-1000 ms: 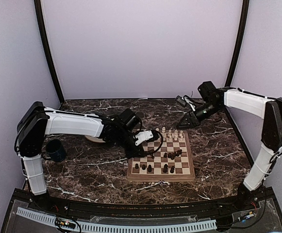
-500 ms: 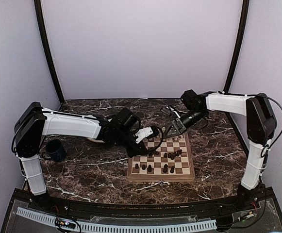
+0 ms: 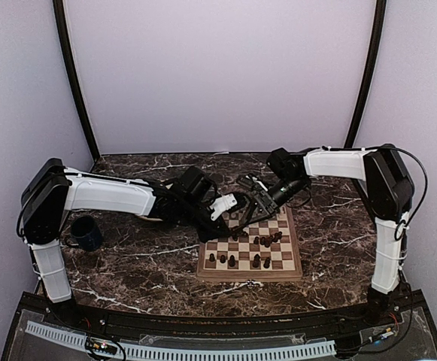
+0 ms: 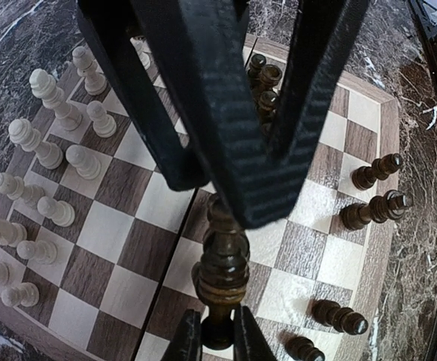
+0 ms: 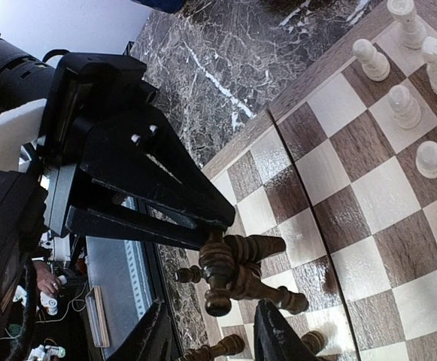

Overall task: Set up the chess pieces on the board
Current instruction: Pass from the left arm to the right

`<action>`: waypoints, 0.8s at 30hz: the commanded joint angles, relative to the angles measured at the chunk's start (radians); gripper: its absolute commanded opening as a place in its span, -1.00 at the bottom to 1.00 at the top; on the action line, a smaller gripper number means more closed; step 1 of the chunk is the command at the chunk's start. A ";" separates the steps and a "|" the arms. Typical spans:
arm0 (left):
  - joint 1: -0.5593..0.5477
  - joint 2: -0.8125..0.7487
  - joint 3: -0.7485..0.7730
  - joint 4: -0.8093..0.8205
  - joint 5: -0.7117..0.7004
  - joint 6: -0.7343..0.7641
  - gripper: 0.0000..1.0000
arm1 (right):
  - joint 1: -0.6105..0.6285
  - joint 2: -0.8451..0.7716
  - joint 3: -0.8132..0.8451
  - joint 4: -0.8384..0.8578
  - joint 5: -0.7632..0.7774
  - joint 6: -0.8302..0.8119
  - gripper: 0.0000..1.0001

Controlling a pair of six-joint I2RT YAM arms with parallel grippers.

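Note:
The board (image 3: 248,272) lies mid-table. My left gripper (image 3: 238,202) hovers over its far left part, shut on the base of a dark brown chess piece (image 4: 220,263). In the left wrist view the left gripper (image 4: 218,340) pinches the piece's foot. My right gripper (image 3: 255,200) meets it there, open. In the right wrist view the right gripper (image 5: 216,314) has the dark piece's head (image 5: 218,299) between its spread fingers (image 5: 272,331), not touching. Pale pieces (image 4: 49,154) stand in rows at the far edge. Other dark pieces (image 3: 265,241) are scattered on the board, all standing.
A dark blue mug (image 3: 87,233) stands at the left, beside the left arm's upper link. The two arms cross over the board's far left corner. Several dark pieces (image 3: 232,261) stand along the board's near rows. Dark marble table (image 3: 143,263) surrounds the board.
My right arm has moved a little left from the board's far edge to the board's far left corner and now faces the left gripper. The left gripper has edged right with the dark piece.

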 commanded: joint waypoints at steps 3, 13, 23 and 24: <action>0.005 -0.064 -0.016 0.029 0.007 -0.013 -0.98 | 0.032 0.008 0.029 0.007 -0.013 0.029 -0.28; 0.005 -0.067 -0.018 0.032 -0.002 -0.013 -0.98 | 0.033 0.017 0.024 0.031 -0.021 0.057 -0.57; 0.005 -0.064 -0.019 0.043 0.001 -0.017 -0.98 | 0.034 0.029 0.028 0.051 -0.007 0.074 -0.81; 0.005 -0.063 -0.017 0.041 0.001 -0.017 -0.97 | 0.034 0.031 0.031 0.051 -0.003 0.075 -0.85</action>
